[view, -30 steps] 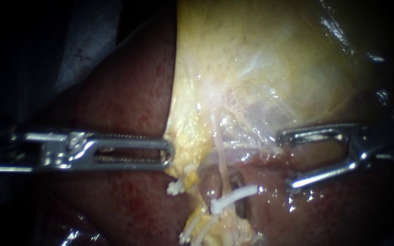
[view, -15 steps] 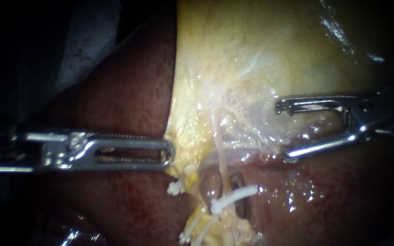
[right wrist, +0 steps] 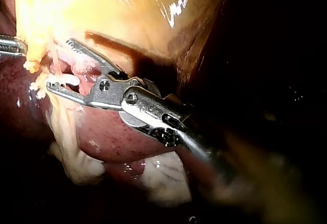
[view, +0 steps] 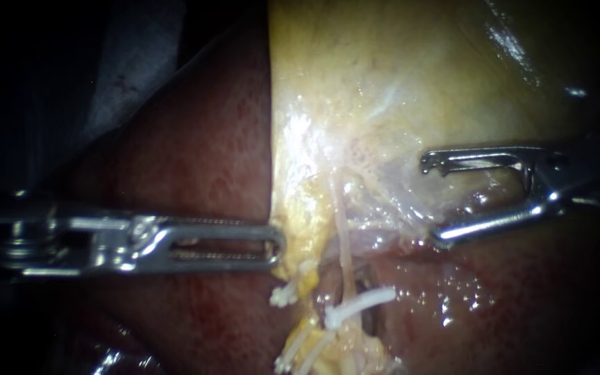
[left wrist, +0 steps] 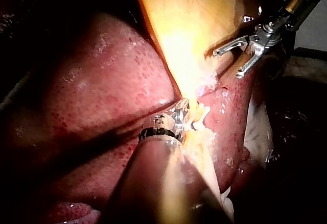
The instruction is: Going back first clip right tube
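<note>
A white clip [view: 359, 304] sits across a thin pale tube [view: 344, 232] that runs down from the yellow gallbladder [view: 397, 69]. My right instrument [view: 433, 201] hangs up and to the right of that clip, jaws wide open and empty, over the fold where gallbladder meets liver. In the right wrist view its open jaws [right wrist: 59, 65] frame pink tissue, with the clip [right wrist: 70, 80] just beyond the lower jaw. My left instrument [view: 276, 244] lies level, its slotted jaws together on the gallbladder's yellow edge; the left wrist view shows these jaws [left wrist: 180, 113] buried in that edge.
Dark red liver [view: 196, 153] fills the left and lower field. More white clips [view: 282, 297] sit on yellow strands to the left of and below the clipped tube. Wet pink tissue [view: 453, 298] lies under the right instrument.
My right instrument rose away from the clip toward the gallbladder, then held still, jaws open throughout. My left instrument slid right, and the gallbladder's edge shifted right with it.
</note>
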